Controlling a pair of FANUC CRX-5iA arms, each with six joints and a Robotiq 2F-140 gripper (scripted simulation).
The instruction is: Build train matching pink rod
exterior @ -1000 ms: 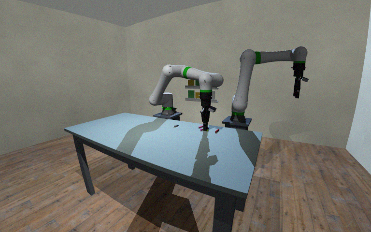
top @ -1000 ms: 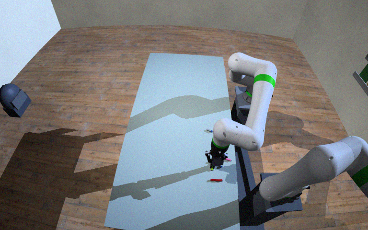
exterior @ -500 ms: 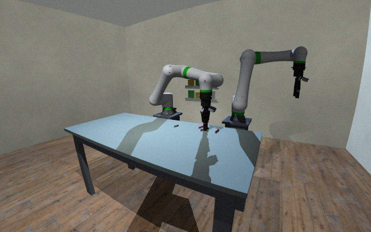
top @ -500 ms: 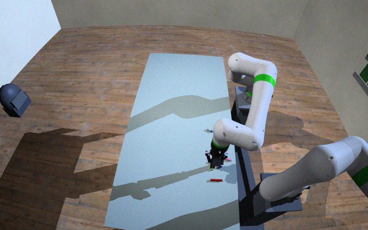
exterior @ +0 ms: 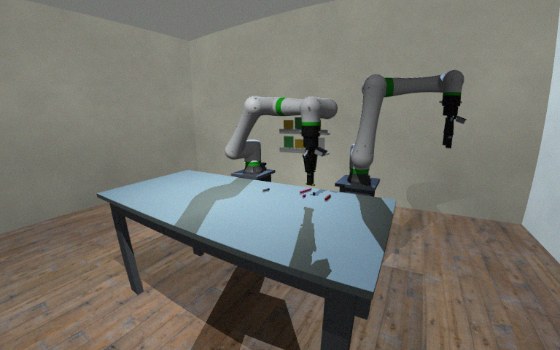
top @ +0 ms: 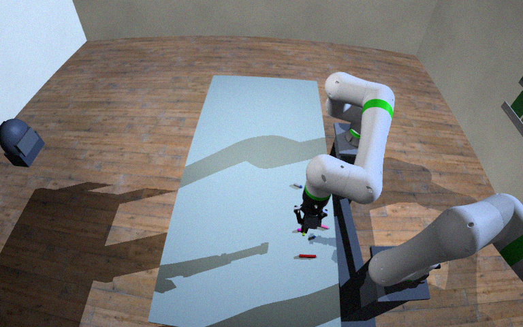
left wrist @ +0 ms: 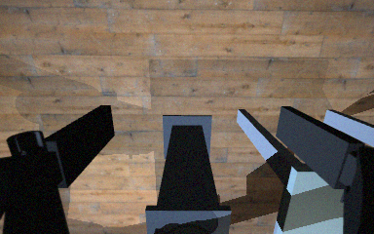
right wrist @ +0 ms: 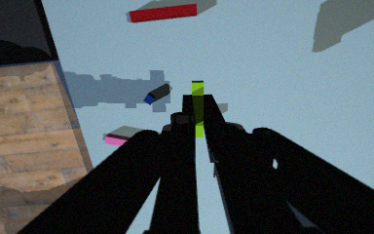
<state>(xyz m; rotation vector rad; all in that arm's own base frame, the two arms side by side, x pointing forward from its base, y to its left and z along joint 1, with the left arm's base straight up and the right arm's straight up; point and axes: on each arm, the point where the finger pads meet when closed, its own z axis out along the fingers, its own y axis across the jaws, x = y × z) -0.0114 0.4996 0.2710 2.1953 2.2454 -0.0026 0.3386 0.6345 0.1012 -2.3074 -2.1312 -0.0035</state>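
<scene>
Right gripper (top: 304,231) (exterior: 310,183) (right wrist: 198,104) (pointing down) grips lime rod (top: 303,234) (exterior: 313,184) (right wrist: 197,88) above table (top: 246,115) (exterior: 247,222) (left wrist: 317,177) (right wrist: 268,54); left gripper (top: 415,284) (exterior: 447,145) (left wrist: 196,119) open, over floor (top: 127,96) (exterior: 454,267) (left wrist: 195,39) (right wrist: 29,122).

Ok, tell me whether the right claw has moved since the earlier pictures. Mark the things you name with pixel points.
Yes. The right claw (top: 304,231) (exterior: 310,183) (right wrist: 197,109) has risen from the table top (top: 231,115) (exterior: 239,214) (left wrist: 314,200) (right wrist: 273,73) in the exterior view, gripping the lime rod (top: 303,234) (exterior: 313,184) (right wrist: 198,89).
</scene>
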